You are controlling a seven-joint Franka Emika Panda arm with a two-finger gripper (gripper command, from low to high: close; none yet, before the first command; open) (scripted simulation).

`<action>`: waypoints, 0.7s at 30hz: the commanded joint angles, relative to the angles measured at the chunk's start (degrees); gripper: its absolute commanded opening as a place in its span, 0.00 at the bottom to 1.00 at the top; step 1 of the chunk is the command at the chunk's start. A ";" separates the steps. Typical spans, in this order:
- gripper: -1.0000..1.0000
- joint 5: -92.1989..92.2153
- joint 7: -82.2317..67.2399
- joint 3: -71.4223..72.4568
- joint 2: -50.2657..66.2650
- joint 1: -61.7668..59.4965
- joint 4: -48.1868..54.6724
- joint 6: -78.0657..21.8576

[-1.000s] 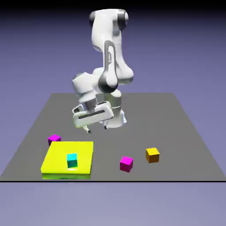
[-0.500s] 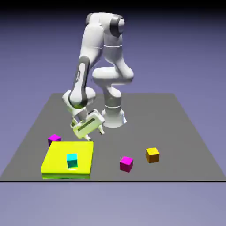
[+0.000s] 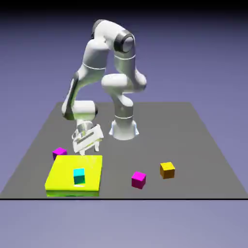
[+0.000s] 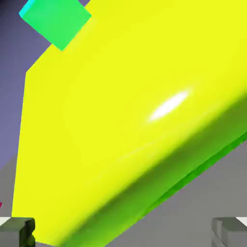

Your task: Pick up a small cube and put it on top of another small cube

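Two flat opposite faces suit gripping small cube (image 3: 59, 153), seemingly light, rigid, near counter (image 3: 203, 145) edge; pincer (image 3: 87, 144) spread, empty.

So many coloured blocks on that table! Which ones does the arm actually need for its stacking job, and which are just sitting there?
Needed:
- purple-magenta cube, to be picked up
- pinkish-red magenta cube, to be stacked on
- gripper, open, holding nothing

Lying about:
- orange cube
- yellow slab
- teal cube on that slab
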 commanded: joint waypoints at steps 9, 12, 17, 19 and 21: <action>0.50 22.43 -18.45 -2.84 10.28 4.11 -2.46 -9.19; 0.50 29.90 -24.01 -4.89 12.79 4.40 -2.89 -12.14; 0.50 37.50 -28.98 -8.22 14.30 3.47 -2.88 -15.00; 0.50 40.10 -28.20 -4.07 17.27 1.11 0.77 -14.63; 0.50 42.71 -27.42 0.08 20.24 -1.24 4.41 -14.26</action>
